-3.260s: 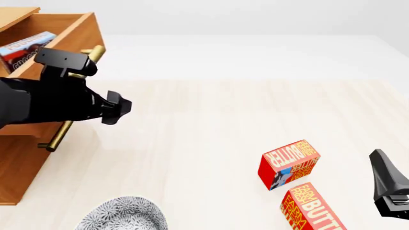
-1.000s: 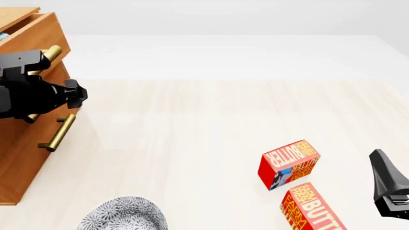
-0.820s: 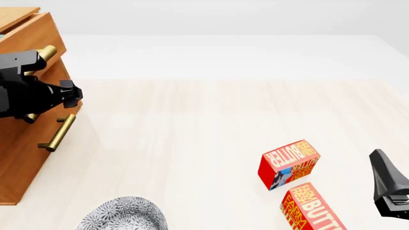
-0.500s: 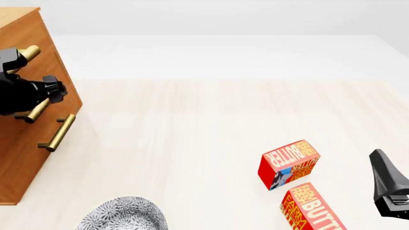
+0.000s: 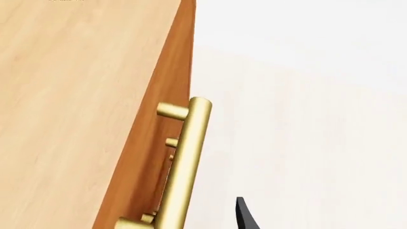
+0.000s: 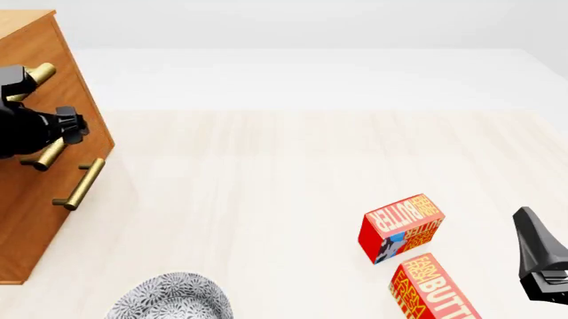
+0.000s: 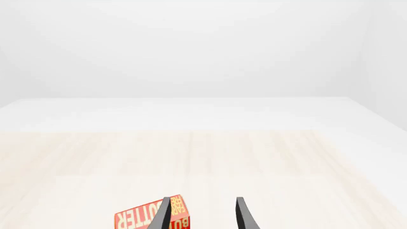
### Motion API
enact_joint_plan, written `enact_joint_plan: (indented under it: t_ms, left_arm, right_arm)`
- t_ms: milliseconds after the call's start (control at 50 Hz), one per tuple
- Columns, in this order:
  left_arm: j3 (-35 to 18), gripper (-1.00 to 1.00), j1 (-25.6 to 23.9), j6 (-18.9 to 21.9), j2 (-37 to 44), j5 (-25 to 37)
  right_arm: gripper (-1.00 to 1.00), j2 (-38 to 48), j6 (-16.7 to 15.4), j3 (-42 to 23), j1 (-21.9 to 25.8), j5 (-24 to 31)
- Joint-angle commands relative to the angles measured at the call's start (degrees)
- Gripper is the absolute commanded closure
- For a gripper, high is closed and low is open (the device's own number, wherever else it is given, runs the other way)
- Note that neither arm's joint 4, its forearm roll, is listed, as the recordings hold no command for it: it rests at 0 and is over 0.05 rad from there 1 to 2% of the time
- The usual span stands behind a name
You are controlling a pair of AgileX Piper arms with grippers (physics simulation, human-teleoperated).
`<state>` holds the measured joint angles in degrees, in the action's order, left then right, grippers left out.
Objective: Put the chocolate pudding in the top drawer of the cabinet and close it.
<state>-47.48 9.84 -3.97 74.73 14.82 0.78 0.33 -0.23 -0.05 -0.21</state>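
Pale wood-grain table (image 6: 293,166) fills your workspace. At far left the cabinet (image 6: 36,219) shows its top drawer (image 6: 66,73) flush and shut, so the chocolate pudding is out of sight. Your left gripper (image 6: 71,125) sits against the drawer's brass handle (image 6: 37,74); you cannot tell its jaw state. A patterned plate (image 6: 173,297) lies near. Rightward, two red boxes (image 6: 401,227) read "BUTTER". Your right gripper (image 7: 202,217) hovers, fingers parted and holding nothing.
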Motion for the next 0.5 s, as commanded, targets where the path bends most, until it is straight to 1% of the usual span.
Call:
enact_joint_plan:
  t_ms: [20, 60, 80, 120, 140, 160, 240, 280, 300, 340, 360, 380, 400, 460, 480, 500]
  left_arm:
    - [-5.7, -1.00, 7.6, 0.9, -8.2, 6.0]
    - [-6.7, -1.00, 7.5, 1.3, -10.0, 7.8]
    - [-7.6, -1.00, 7.3, 2.9, -11.3, 8.9]
    - [-8.1, -1.00, 7.3, 3.5, -11.8, 9.5]
    - [-9.2, -1.00, 7.4, 3.7, -12.6, 11.0]
    - [-10.2, -1.00, 6.9, 3.0, -13.5, 12.3]
    - [-14.0, -1.00, 6.8, 3.6, -16.4, 16.3]
    - [-14.5, -1.00, 7.0, 4.1, -16.9, 16.8]
    - [-15.5, -1.00, 6.9, 3.7, -17.4, 18.1]
    - [-16.7, -1.00, 8.6, 7.2, -18.9, 18.5]
    - [-17.2, -1.00, 7.3, 5.6, -19.0, 19.5]
    - [-18.0, -1.00, 6.9, 4.9, -19.4, 20.5]
    - [-18.8, -1.00, 7.2, 5.5, -19.9, 21.1]
    - [-21.8, -1.00, 7.5, 5.5, -21.4, 23.5]
    - [-22.8, -1.00, 6.8, 5.4, -21.9, 24.6]
    - [-22.8, -1.00, 6.8, 5.4, -21.9, 24.6]
  right_arm:
    - [-1.00, 0.0, 0.0, 0.0, 0.0, 0.0]
    - [-1.00, 0.0, 0.0, 0.0, 0.0, 0.0]
    - [-1.00, 0.0, 0.0, 0.0, 0.0, 0.0]
    - [-1.00, 0.0, 0.0, 0.0, 0.0, 0.0]
    - [-1.00, 0.0, 0.0, 0.0, 0.0, 0.0]
    - [-1.00, 0.0, 0.0, 0.0, 0.0, 0.0]
    - [-1.00, 0.0, 0.0, 0.0, 0.0, 0.0]
    - [-1.00, 0.0, 0.0, 0.0, 0.0, 0.0]
    - [-1.00, 0.0, 0.0, 0.0, 0.0, 0.0]
    - [-1.00, 0.0, 0.0, 0.0, 0.0, 0.0]
    - [-1.00, 0.0, 0.0, 0.0, 0.0, 0.0]
    - [-1.00, 0.0, 0.0, 0.0, 0.0, 0.0]
    - [-1.00, 0.0, 0.0, 0.0, 0.0, 0.0]
    - [-1.00, 0.0, 0.0, 0.0, 0.0, 0.0]
    - [-1.00, 0.0, 0.0, 0.0, 0.0, 0.0]
    - [-1.00, 0.0, 0.0, 0.0, 0.0, 0.0]
